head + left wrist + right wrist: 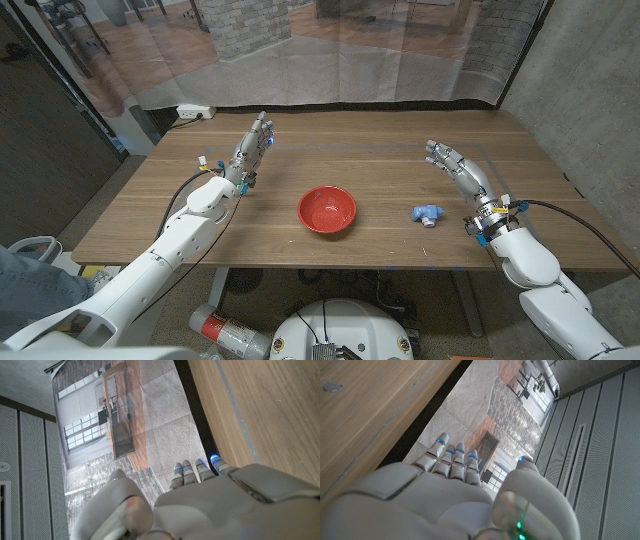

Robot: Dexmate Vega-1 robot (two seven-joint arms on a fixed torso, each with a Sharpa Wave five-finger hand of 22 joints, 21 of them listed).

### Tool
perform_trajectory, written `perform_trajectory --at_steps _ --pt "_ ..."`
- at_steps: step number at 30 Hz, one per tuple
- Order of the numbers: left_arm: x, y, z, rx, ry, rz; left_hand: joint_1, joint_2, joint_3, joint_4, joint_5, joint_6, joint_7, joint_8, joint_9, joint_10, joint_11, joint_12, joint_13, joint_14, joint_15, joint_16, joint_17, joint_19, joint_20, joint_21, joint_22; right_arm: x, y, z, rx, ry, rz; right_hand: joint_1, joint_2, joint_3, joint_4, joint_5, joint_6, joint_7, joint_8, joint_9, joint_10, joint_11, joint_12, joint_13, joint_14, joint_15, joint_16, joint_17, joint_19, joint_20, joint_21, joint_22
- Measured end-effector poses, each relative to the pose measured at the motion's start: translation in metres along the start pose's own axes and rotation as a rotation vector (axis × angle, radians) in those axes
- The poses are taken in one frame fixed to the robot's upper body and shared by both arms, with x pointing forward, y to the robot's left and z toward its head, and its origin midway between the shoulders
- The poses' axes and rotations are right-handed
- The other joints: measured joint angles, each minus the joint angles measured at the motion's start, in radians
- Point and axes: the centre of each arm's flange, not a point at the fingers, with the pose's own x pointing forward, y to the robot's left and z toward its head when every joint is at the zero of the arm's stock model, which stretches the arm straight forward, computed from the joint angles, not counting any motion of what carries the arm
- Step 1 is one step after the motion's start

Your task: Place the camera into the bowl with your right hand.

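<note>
The camera (427,214) is being seen lying just left of the right hand (455,168), between it and the bowl (327,210). The right hand is being held open and empty; the camera's long axis cannot be told, perhaps pointing across the table

Wooden table (360,160), curtain (330,60) behind it with brick wall (245,25) and wood floor printed on it, grey wall (590,90) on one side, power strip (193,112) on far table corner.
</note>
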Motion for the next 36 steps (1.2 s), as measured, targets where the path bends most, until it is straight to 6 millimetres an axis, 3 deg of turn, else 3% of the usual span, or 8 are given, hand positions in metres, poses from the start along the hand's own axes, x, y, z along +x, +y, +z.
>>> perform_trajectory --at_steps 36 --pt "0.004 -0.002 0.002 -0.002 -0.009 -0.003 0.004 0.004 -0.008 0.000 -0.004 0.005 -0.006 0.000 0.000 0.003 -0.004 -0.004 0.000 0.000 0.000 0.000 0.000 0.000 0.000 -0.018 0.000 -0.015 0.010 0.000 -0.179 -0.011 -0.009 0.020 -0.001 0.004 -0.021 -0.006 0.011 -0.011 0.000 0.000 0.017 -0.016 0.000 0.000 0.013 -0.013 0.000 0.000 0.016 0.002 -0.025 0.005"
